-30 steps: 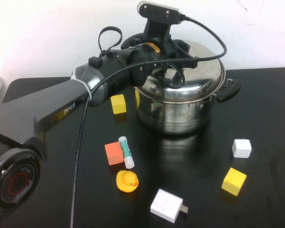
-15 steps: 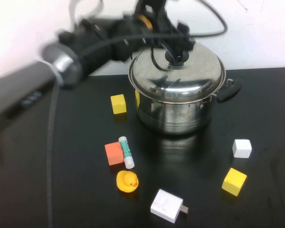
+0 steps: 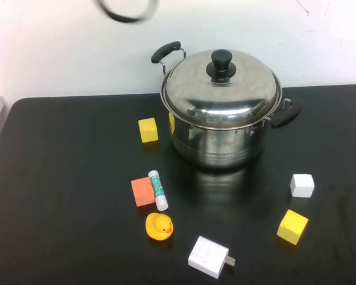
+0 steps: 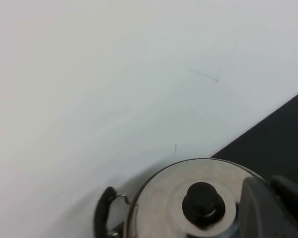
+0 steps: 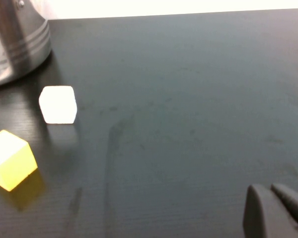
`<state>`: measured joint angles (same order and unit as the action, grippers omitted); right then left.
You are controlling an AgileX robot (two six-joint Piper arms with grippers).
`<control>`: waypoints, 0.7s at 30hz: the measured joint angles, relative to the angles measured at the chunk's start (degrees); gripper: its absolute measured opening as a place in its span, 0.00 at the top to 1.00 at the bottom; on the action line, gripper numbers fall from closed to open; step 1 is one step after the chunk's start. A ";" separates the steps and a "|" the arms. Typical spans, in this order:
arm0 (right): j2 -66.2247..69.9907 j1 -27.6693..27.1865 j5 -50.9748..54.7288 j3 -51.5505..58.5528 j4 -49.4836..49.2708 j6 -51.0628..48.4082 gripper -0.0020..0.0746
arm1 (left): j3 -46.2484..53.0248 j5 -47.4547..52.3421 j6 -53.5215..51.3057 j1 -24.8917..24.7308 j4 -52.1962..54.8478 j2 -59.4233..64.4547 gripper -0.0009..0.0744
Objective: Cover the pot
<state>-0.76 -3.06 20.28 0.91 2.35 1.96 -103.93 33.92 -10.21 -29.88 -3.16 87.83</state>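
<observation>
Fingers of both grippers show only as dark tips at the edge of their wrist views — both pairs are closed, holding nothing. One tip of the left gripper (image 4: pixel 270 208) sits raised above the lid (image 3: pixel 221 88), looking down on its black knob (image 3: pixel 221 64) with the white wall behind. The right gripper (image 5: pixel 273 210) hangs low over bare black table (image 3: pixel 59 178), near a white cube (image 5: pixel 58 104) and a yellow cube (image 5: pixel 10 159). The pot (image 3: pixel 216 139) stands at the table's back, lid seated on it.
</observation>
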 joint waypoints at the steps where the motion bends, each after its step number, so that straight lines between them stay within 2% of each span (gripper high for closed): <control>1: 0.00 0.00 0.00 0.00 0.00 0.00 0.98 | 0.44 1.21 0.54 0.00 0.76 -1.94 0.98; 5: 0.00 0.00 0.00 0.00 0.00 0.00 0.98 | 6.01 3.89 5.17 0.00 5.44 -9.50 0.99; 10: 0.00 0.00 0.00 0.00 0.00 0.00 0.98 | 21.93 2.49 14.22 0.00 10.09 -20.94 0.99; 16: 0.00 0.00 0.00 0.00 0.00 0.00 0.98 | 49.86 -12.87 20.47 0.00 10.87 -37.63 0.99; 21: 0.00 0.00 0.00 0.00 0.00 0.00 0.98 | 66.31 -21.33 22.24 0.00 10.87 -49.80 0.99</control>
<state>-0.76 -3.06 20.28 0.91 2.35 1.96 -37.61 12.59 12.03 -29.88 7.72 38.04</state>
